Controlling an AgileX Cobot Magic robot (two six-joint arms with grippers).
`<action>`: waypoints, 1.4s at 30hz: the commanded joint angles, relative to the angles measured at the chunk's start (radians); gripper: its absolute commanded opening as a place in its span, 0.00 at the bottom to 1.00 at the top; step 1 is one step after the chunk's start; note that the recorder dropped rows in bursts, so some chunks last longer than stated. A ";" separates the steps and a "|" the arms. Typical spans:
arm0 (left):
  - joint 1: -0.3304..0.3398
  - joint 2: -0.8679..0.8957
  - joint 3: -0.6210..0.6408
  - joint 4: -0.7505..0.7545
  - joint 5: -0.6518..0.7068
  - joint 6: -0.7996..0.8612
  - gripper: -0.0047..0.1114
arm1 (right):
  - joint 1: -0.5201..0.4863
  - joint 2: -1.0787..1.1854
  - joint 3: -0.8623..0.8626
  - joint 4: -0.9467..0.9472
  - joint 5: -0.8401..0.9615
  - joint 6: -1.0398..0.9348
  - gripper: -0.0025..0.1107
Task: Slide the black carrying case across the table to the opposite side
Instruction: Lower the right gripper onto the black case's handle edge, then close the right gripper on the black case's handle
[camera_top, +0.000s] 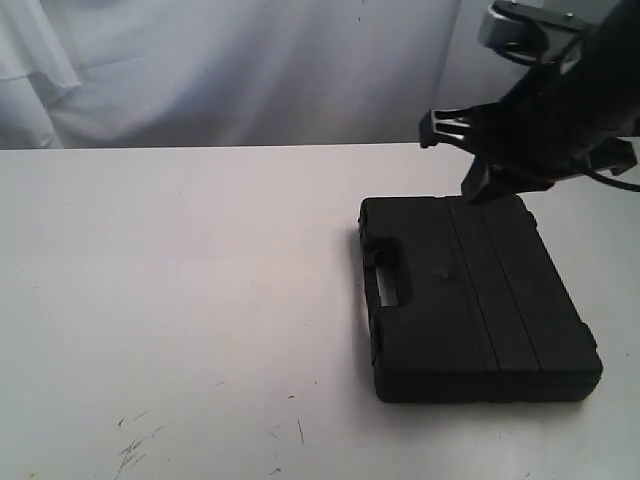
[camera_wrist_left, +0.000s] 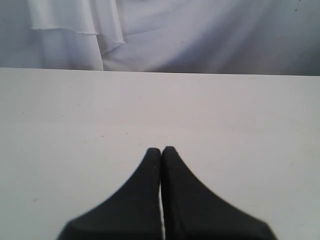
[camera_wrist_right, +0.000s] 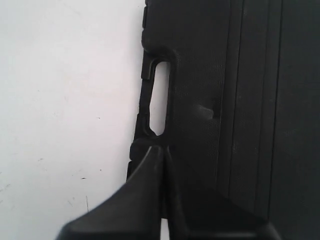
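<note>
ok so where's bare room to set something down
The table on the black case's handle side is bare, with only scuff marks. It is crowded at the case's far edge, where the right gripper hangs.

The case (camera_top: 480, 300) lies flat on the desk's (camera_top: 180, 300) right half, its handle (camera_top: 388, 275) facing left.

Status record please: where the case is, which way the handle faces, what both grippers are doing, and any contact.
case: black carrying case, flat on the table, on the right of the exterior view
handle: handle cutout faces left in the exterior view
table: white tabletop, scuff marks near the front
right gripper: shut, over the case; no contact
left gripper: shut, over the tabletop, holding nothing
</note>
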 joint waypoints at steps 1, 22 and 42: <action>-0.004 -0.005 0.008 -0.001 -0.007 -0.002 0.04 | 0.047 0.119 -0.103 -0.058 0.072 0.051 0.02; -0.004 -0.005 0.008 -0.001 -0.007 -0.002 0.04 | 0.161 0.542 -0.417 -0.118 0.145 0.185 0.15; -0.004 -0.005 0.008 -0.001 -0.007 -0.002 0.04 | 0.177 0.616 -0.418 -0.139 0.085 0.248 0.38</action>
